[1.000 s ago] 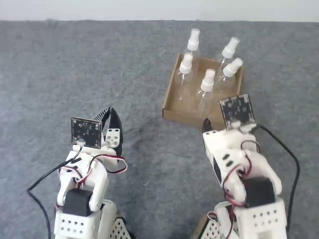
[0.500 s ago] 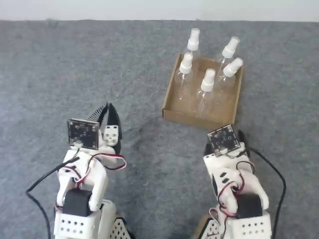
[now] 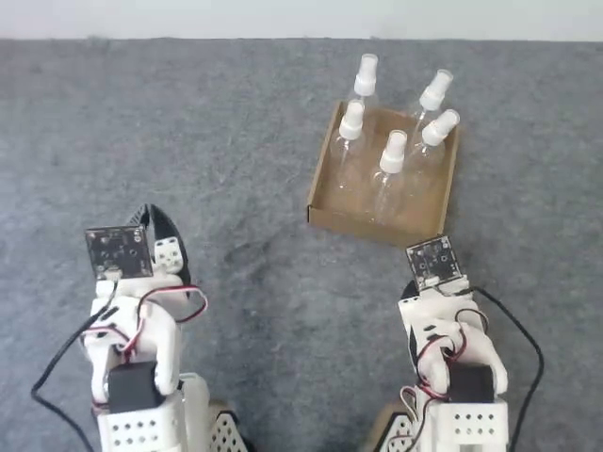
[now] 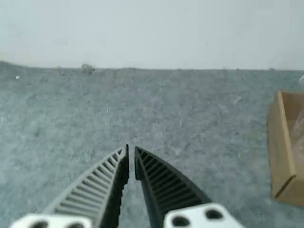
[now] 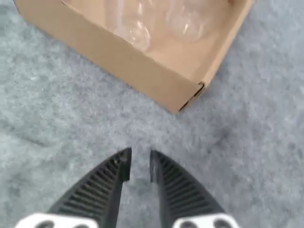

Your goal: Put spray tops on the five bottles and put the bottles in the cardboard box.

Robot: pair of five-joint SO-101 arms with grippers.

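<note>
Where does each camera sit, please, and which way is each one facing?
High view: fixed overhead, looking down on both arms and the cardboard box of bottles.
Left wrist view: on the left wrist, looking past the left tool across the grey mat to the wall.
Right wrist view: on the right wrist, looking down past the right tool at the box's corner.
All three share the box.

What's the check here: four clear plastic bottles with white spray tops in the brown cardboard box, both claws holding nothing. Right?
Wrong count: the high view shows five clear plastic bottles with white spray tops in the brown cardboard box. The left claw and right claw do hold nothing.
</note>
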